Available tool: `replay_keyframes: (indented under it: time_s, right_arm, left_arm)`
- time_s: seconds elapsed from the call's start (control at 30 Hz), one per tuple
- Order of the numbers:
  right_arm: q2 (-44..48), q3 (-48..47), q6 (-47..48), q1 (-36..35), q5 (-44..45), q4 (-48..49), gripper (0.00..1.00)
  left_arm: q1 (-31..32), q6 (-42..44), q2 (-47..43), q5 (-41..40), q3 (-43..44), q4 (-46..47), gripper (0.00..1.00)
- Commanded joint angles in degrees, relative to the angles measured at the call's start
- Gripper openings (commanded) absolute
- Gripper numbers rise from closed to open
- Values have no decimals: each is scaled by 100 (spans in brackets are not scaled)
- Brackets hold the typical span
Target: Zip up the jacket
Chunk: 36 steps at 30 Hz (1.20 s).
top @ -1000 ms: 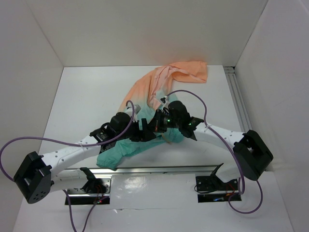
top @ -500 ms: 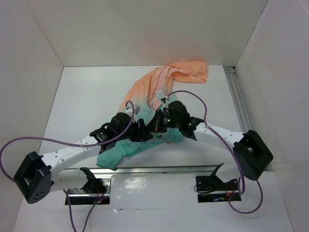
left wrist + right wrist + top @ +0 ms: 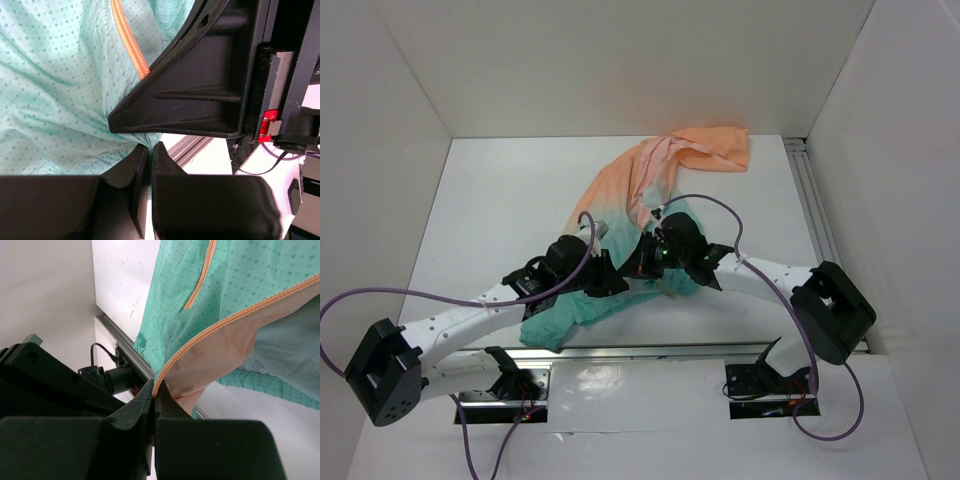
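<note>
The jacket (image 3: 655, 185) lies crumpled across the middle of the white bench (image 3: 490, 200), with its peach-orange end reaching toward the far right corner and its teal end bunched at the front, just short of the metal rail (image 3: 650, 352) along the near edge. Both arms meet over the teal part. The left fingers (image 3: 134, 172) are pressed almost together, only a sliver of gap between them, and a fold of teal cloth is nipped at their tips. Just above, an orange zipper strip (image 3: 129, 42) runs down the fabric and passes behind the black body of the other arm's tool. The right fingers (image 3: 142, 402) are clamped on the jacket's open edge, where the toothed zipper edge (image 3: 240, 315) runs down into them. Pale peach lining hangs beside it and teal cloth is lifted off the bench. A thin orange zip (image 3: 200, 280) crosses the teal panel farther up. Seen from overhead, the two sets of fingers sit just beside each other, and a purple cable (image 3: 380, 300) loops out from the left arm
</note>
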<state>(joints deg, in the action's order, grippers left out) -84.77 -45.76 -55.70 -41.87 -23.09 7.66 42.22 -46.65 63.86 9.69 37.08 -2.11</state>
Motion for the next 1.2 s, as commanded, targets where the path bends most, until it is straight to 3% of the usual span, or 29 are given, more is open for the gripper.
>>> replay_keyframes:
  time_s: [0.0, 0.1, 0.33, 0.47, 0.67, 0.7, 0.77, 0.8, 0.83, 0.9, 1.17]
  right_arm:
    - [-39, -214, -28, 3, 296, -81, 0]
    - [-39, -214, -28, 3, 296, -81, 0]
    - [-101, -214, -28, 3, 296, -28, 0]
    - [-101, -214, -28, 3, 296, -28, 0]
    - [-101, -214, -28, 3, 244, -28, 0]
    - [-101, -214, -28, 3, 244, -28, 0]
    - [-101, -214, 24, 3, 244, -89, 0]
    - [-101, -214, 24, 3, 244, -89, 0]
    - [-101, -214, 24, 3, 244, -142, 0]
    - [-101, -214, 24, 3, 244, -142, 0]
    - [-101, -214, 24, 3, 244, -89, 0]
  left_arm:
    - [23, 34, -268, 217, 45, 159, 12]
    - [23, 34, -268, 340, 45, 158, 19]
    - [23, 34, -268, 463, 45, 158, 19]
    - [23, 34, -216, 516, 45, 158, 33]
    - [23, 34, -216, 569, 45, 211, 30]
    - [23, 34, -163, 569, 45, 211, 18]
    - [23, 34, -163, 569, 45, 211, 16]
    - [23, 34, -163, 569, 45, 211, 17]
    - [23, 34, -163, 569, 45, 211, 27]
    - [23, 34, -163, 569, 98, 211, 36]
    - [23, -19, -163, 516, 98, 158, 38]
